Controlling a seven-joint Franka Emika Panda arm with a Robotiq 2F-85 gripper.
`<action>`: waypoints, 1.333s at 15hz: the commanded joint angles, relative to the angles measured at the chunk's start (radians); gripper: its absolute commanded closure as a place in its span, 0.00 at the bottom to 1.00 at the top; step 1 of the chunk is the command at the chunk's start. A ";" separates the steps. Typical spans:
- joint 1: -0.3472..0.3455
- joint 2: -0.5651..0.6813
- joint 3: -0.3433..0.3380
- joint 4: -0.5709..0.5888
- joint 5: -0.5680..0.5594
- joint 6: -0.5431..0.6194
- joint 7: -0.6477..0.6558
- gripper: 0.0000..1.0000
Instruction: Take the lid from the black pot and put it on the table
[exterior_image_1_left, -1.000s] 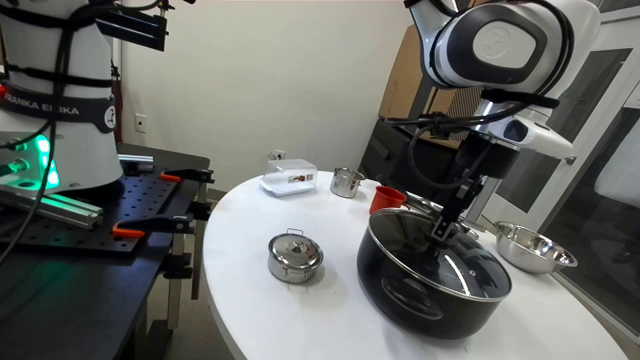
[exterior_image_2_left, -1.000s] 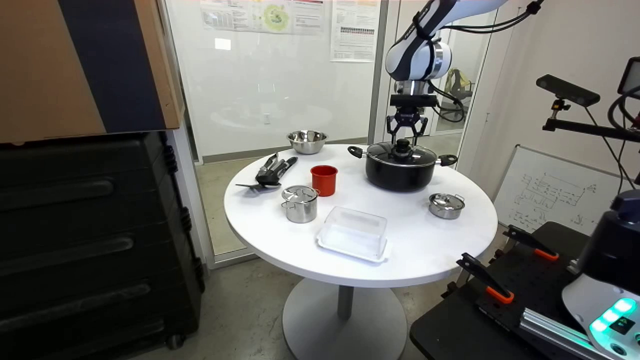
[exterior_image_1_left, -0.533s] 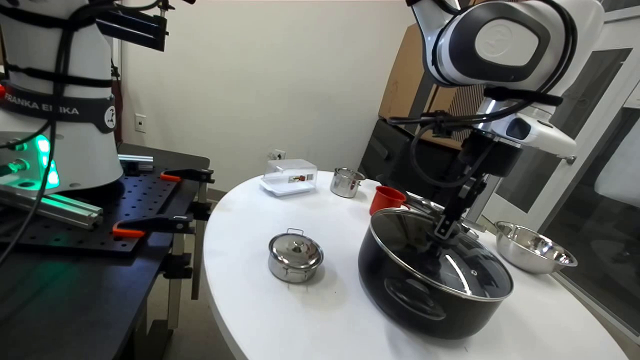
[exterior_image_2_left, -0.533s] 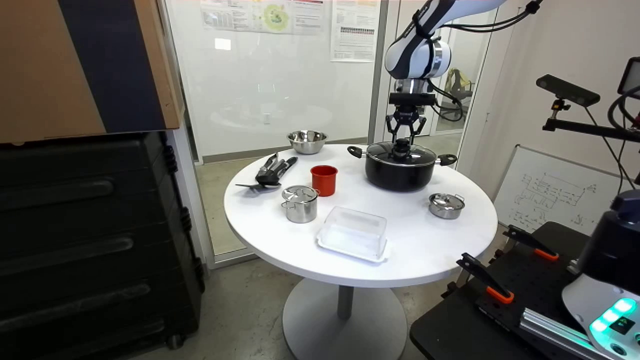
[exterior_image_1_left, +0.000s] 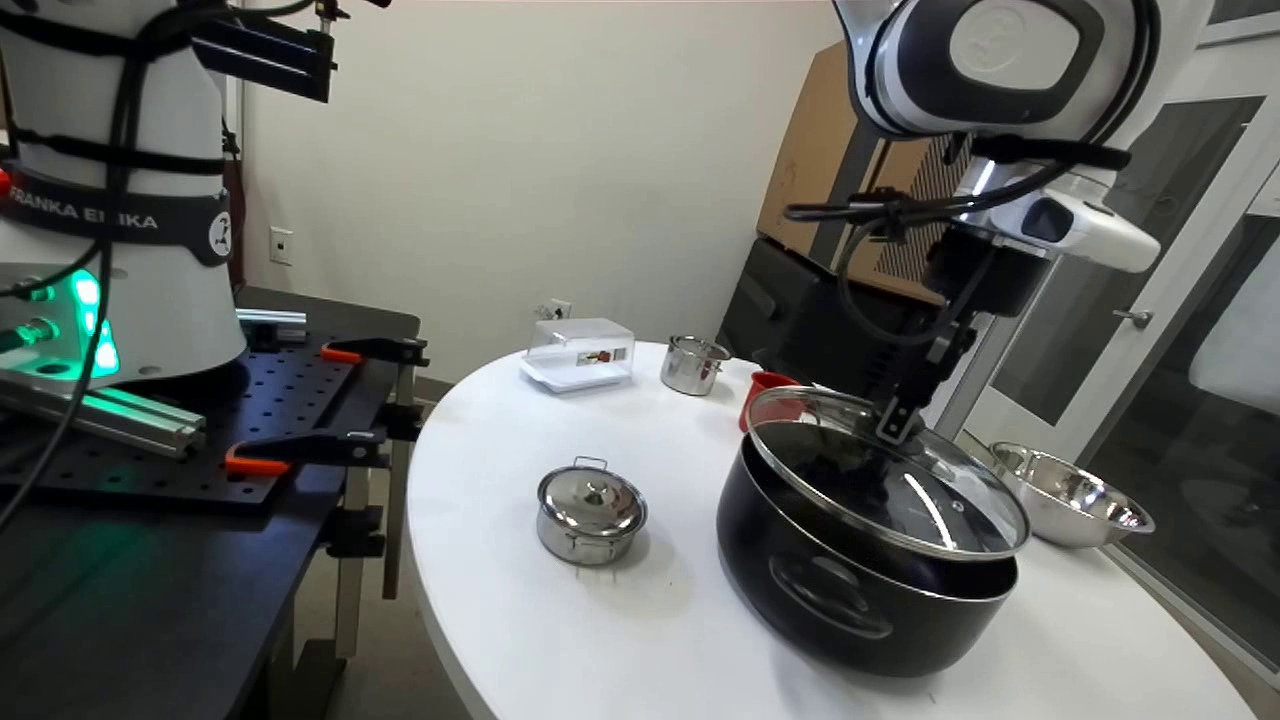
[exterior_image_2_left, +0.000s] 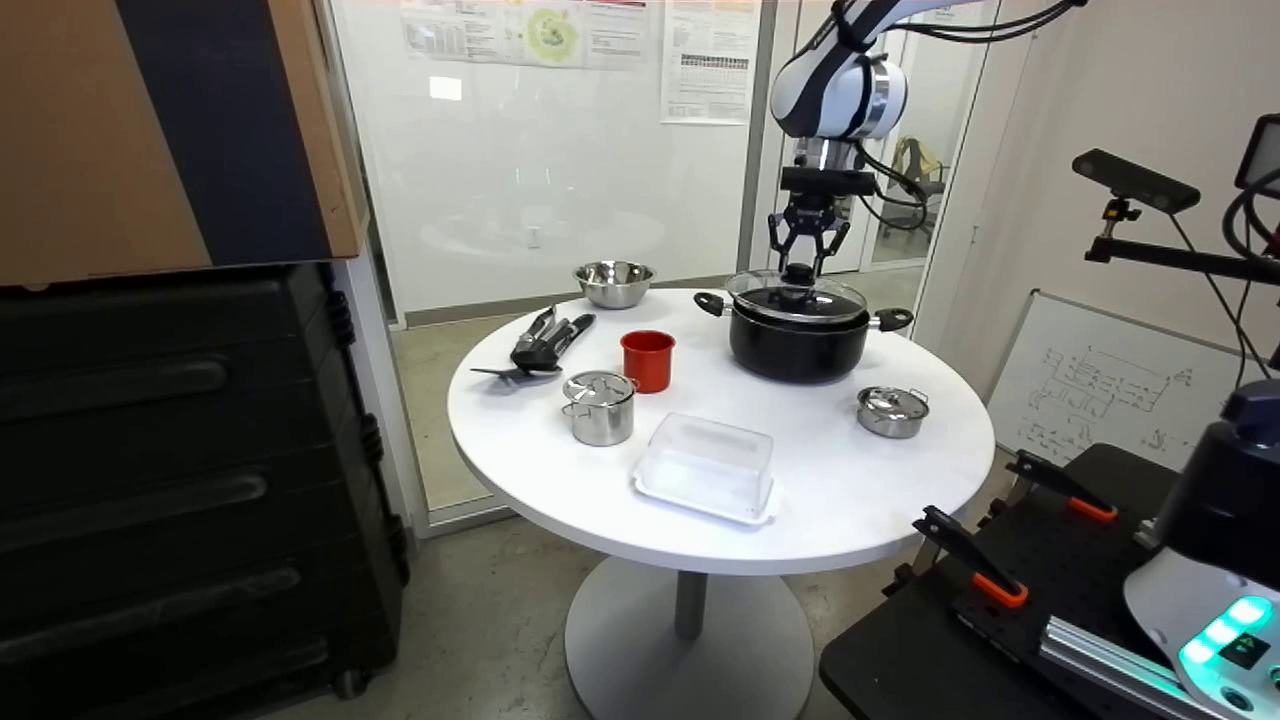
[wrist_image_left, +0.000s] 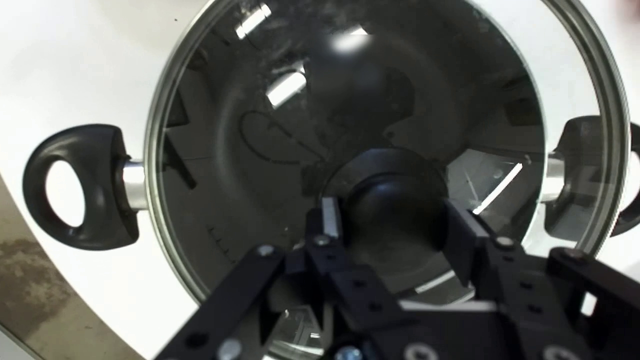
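My gripper is shut on the dark knob of the clear glass lid. It holds the lid a little above the black pot, with a gap showing between rim and pot. The lid, the pot and the gripper also show in an exterior view. In the wrist view the fingers stand either side of the knob, and the lid sits shifted right over the pot. A pot handle shows at left there. The pot stands on the white table.
A small silver tin stands near the pot. A red mug, a silver pot, a clear plastic box, black utensils and a steel bowl are also on the table.
The gripper closed on the knob and rose. The lid has lifted off the pot's rim with it. The pot and other objects have stayed in place.
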 joint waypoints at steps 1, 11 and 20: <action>0.021 -0.118 0.023 -0.112 -0.013 -0.004 -0.090 0.74; 0.138 -0.258 0.080 -0.414 -0.206 0.009 -0.175 0.74; 0.152 -0.360 0.120 -0.535 -0.234 0.030 -0.185 0.74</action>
